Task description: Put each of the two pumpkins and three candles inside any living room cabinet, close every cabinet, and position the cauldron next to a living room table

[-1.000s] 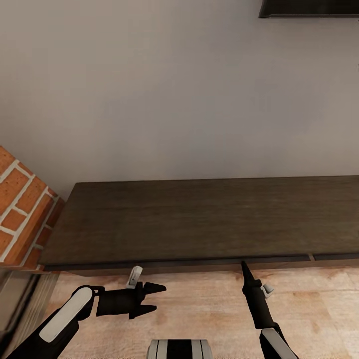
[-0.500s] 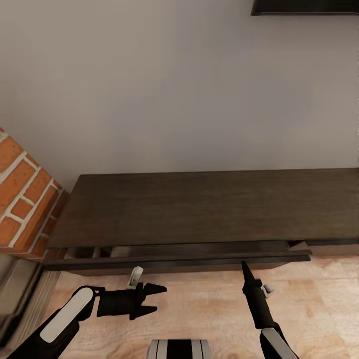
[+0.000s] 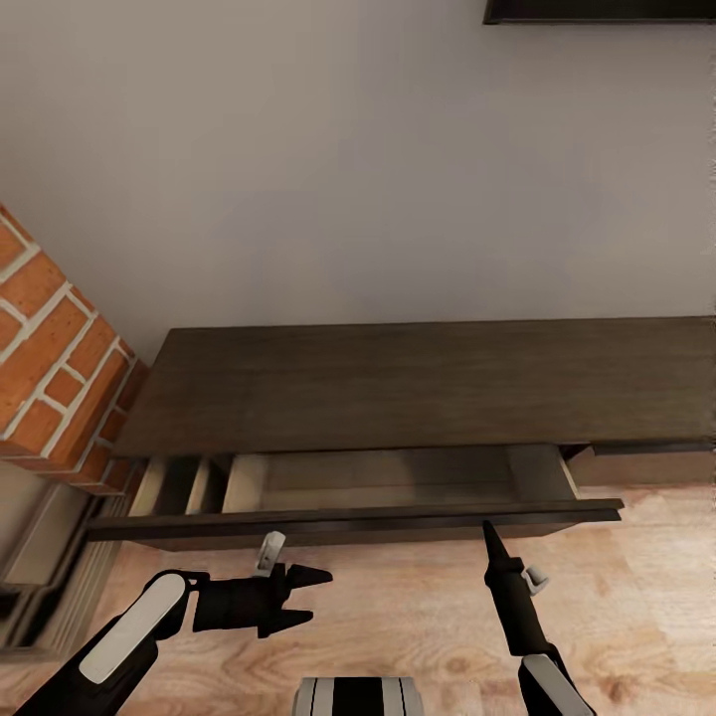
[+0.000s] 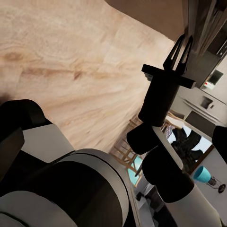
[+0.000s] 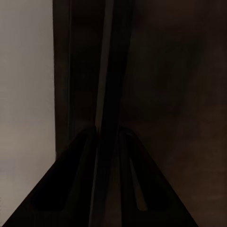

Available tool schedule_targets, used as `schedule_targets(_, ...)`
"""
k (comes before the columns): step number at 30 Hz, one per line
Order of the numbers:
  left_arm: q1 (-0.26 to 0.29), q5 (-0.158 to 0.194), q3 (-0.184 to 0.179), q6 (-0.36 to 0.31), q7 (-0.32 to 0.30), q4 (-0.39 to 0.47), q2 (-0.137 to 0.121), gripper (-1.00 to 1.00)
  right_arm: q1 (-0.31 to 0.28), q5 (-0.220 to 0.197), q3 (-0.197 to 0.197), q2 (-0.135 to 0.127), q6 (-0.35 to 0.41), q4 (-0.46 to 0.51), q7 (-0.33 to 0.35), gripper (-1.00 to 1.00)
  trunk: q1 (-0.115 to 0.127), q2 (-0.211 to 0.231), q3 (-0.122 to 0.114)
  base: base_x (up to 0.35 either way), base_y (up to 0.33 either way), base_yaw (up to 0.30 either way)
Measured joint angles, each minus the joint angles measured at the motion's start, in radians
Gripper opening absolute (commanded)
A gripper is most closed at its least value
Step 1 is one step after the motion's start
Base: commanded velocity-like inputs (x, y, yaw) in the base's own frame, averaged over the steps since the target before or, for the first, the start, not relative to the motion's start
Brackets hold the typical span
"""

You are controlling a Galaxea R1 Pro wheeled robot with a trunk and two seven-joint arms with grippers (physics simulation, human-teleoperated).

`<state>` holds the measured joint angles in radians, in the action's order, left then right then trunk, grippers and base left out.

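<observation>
One drawer (image 3: 378, 482) of dark-brown cabinet (image 3: 418, 383) pulled out by brick wall (image 3: 55, 368), inside bare, R gripper (image 3: 490, 537) fingers together at drawer front (image 3: 348, 519), L gripper (image 3: 308, 597) fingers apart over wood floor (image 3: 398, 617).

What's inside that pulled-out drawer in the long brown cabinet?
The drawer of the cabinet shows bare wood; no pumpkins or candles are visible. Its back part is hidden under the cabinet top.

The cabinet (image 3: 418, 388) stands against the wall (image 3: 348, 159), a brick pillar (image 3: 55, 368) at its left end, its drawer (image 3: 378, 497) pulled out over the floor (image 3: 398, 617) toward both tools.
</observation>
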<state>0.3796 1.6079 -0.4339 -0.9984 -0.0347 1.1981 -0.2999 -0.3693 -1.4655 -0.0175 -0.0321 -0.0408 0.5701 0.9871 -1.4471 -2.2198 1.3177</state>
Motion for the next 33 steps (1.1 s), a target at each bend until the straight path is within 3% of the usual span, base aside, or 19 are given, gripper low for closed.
schedule_targets(21,0.000,0.000,0.000,0.000,0.000,0.000,0.000,1.00,0.000,-0.005,-0.005,0.000,0.001,0.000,0.000,-1.00,0.000,0.000,0.000,-0.193,0.000,0.000)
schedule_targets(33,0.000,0.000,0.002,0.000,0.000,0.000,0.000,1.00,0.000,-0.005,-0.005,0.000,0.002,-0.001,0.000,-1.00,0.000,0.000,0.000,-0.057,0.000,0.000)
